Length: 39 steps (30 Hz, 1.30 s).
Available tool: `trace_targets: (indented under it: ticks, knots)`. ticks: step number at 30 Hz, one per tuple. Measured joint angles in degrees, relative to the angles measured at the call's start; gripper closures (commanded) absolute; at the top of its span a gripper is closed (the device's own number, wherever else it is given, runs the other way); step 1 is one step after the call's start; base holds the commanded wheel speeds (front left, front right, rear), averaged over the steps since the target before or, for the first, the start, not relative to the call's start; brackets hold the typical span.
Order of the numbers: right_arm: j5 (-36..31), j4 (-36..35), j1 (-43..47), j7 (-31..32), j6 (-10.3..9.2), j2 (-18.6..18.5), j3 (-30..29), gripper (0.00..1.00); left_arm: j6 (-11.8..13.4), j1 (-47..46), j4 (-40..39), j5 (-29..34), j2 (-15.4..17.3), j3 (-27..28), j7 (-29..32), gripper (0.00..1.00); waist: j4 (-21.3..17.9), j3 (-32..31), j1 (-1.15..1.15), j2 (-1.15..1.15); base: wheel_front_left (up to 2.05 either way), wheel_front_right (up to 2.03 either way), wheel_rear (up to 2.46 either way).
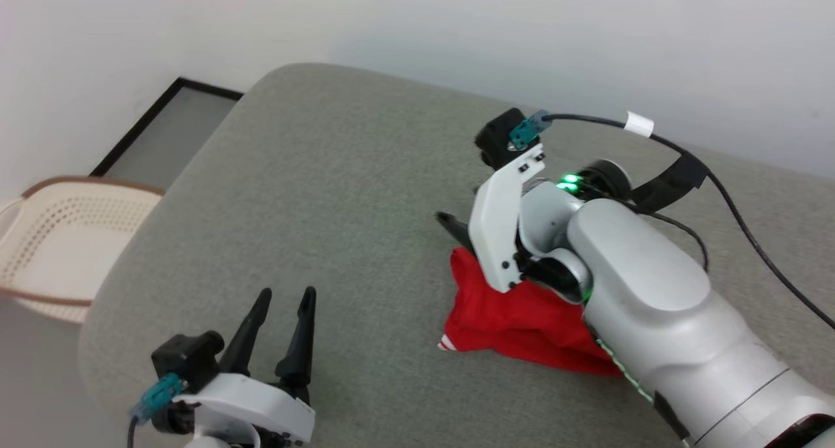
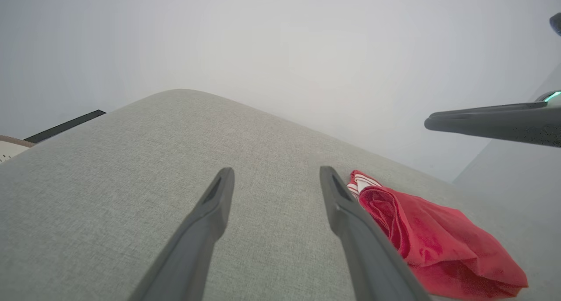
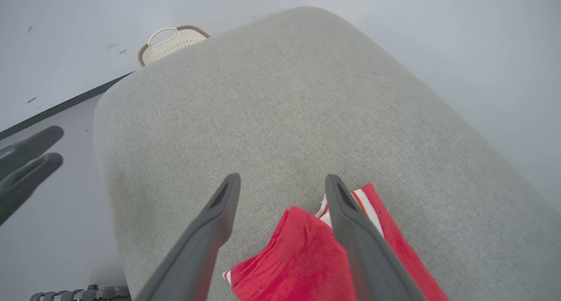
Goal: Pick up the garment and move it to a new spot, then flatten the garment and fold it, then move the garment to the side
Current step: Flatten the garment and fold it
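Note:
The garment [image 1: 515, 321] lies bunched in a red heap on the grey cushion [image 1: 339, 187], with striped trim showing at its edge. My right gripper [image 3: 280, 178] hovers well above it, open, with nothing held between its fingers; the garment [image 3: 302, 261] lies under and between them. In the head view the white wrist bracket hides most of the right gripper [image 1: 456, 229], and one dark finger pokes out to the left. My left gripper [image 1: 285, 298] stands open over bare cushion at the lower left, apart from the cloth. In the left wrist view the garment [image 2: 438, 244] sits just right of the left gripper [image 2: 274, 171].
A cream perforated basket [image 1: 59, 239] stands on the floor beyond the cushion's left edge, and it appears again as the basket [image 3: 171, 40] in the right wrist view. A dark-framed panel [image 1: 169, 128] lies by the wall. A black cable [image 1: 750, 233] trails from the right wrist.

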Motion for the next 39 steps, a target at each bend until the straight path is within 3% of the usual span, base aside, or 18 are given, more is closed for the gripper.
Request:
trace_targets:
  ticks: [10,19,24,30,39]
  knots:
    - [-3.99,-4.58,3.23,-21.21,0.00,-1.37,4.33,0.00,1.70,3.77,-3.58,-0.04,1.82,0.94,0.37,0.00,-4.95,-1.82,0.00,0.00,0.00,0.00,0.00]
    - [-14.03,-4.90,13.85,-41.56,0.00,-5.27,-3.14,0.00,2.97,7.10,-6.87,0.49,3.09,2.72,-0.46,0.00,-10.66,-2.50,0.00,0.00,0.00,0.00,0.00]
    - [-20.37,-8.71,22.02,-43.76,0.00,-5.73,-11.57,0.00,3.10,8.86,-8.21,1.02,2.46,3.64,-0.92,0.00,-13.64,-2.84,0.00,0.00,0.00,0.00,0.00]
    - [-27.21,-20.72,33.26,-43.80,0.00,-5.04,-21.43,0.00,2.77,10.82,-9.29,3.53,1.02,5.01,-1.15,0.00,-16.44,-3.14,0.00,0.00,0.00,0.00,0.00]
    - [-32.90,-33.57,49.33,-43.92,0.00,-2.00,-33.03,0.00,0.97,12.02,-11.44,9.94,-2.44,9.83,-1.23,0.00,-17.42,-3.63,0.00,0.00,0.00,0.00,0.00]
